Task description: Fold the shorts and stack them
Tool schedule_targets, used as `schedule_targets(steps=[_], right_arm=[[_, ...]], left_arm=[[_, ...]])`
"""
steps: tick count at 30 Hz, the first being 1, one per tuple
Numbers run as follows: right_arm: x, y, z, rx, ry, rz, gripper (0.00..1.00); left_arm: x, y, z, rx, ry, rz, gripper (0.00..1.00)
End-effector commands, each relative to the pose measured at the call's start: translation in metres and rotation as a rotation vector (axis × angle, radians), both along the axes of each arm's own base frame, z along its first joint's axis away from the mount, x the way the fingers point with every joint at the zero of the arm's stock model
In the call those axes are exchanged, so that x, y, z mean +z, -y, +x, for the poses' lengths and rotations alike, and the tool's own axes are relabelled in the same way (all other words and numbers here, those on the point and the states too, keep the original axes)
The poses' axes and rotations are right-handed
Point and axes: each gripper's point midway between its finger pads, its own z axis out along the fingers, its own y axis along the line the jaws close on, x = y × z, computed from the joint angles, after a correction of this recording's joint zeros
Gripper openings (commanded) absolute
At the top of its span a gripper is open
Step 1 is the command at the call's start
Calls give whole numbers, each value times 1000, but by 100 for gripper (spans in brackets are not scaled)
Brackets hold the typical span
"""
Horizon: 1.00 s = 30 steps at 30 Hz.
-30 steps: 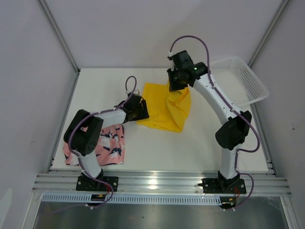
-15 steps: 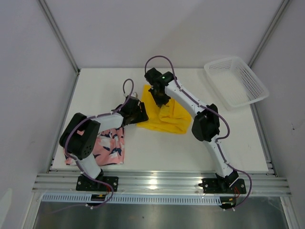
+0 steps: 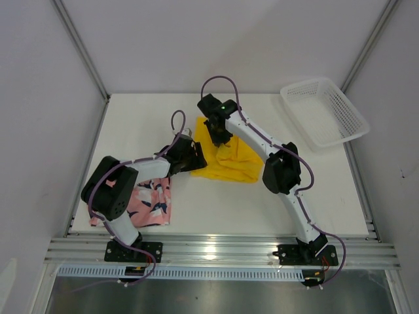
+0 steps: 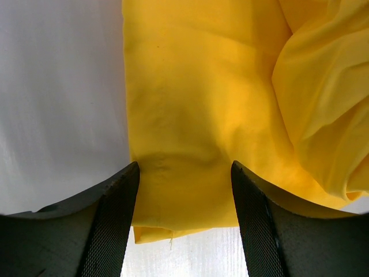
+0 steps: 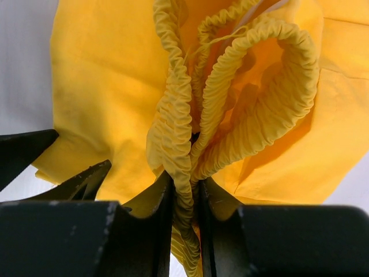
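Observation:
The yellow shorts [image 3: 236, 160] lie bunched at the table's middle. My right gripper [image 3: 220, 135] hangs over their far left part. It is shut on the gathered elastic waistband [image 5: 177, 133], which stands up in folds between its fingers [image 5: 214, 199]. My left gripper [image 3: 195, 157] is at the shorts' near left corner and stands open. Its fingers [image 4: 115, 202] straddle a flat hem of the yellow fabric [image 4: 190, 98] without pinching it. The pink leafy-print shorts [image 3: 152, 201] lie folded at the front left, partly under the left arm.
A white mesh basket [image 3: 325, 111] sits at the back right corner. The right arm's elbow [image 3: 281, 171] hovers over the shorts' right edge. White table [image 3: 262, 209] shows in front of the yellow shorts.
My right gripper has come down and a little left, lowering the waistband over the yellow shorts. In the last half second it barely moved. The left gripper stays at the corner.

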Motion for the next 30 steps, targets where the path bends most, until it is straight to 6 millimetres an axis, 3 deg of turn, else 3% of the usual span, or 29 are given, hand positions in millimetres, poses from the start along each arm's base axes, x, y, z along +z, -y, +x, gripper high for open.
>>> schedule_targets(steps=[1,4,6,13,19,26,30], right_arm=[[5,-5,8,-31,48,9,10],[0,-3,10,-52,48,-2,12],[6,1,13,-70,72,-12,7],[28,20,12,-95,105,-31,7],[29,31,11,-119,106,-62,7],[56,39,13,-186,164,24,6],[58,47,14,-220,162,18,6]], left_arm=[[-20,-1,-28,-16,-98,16,68],[-18,-1,-29,-19,-95,17,68],[-18,-2,-29,-17,-94,23,68],[-17,-3,-29,-21,-95,36,68],[-19,-3,-28,-19,-96,37,68],[-20,-3,-29,-24,-100,40,68],[-23,-3,-30,-22,-104,42,68]])
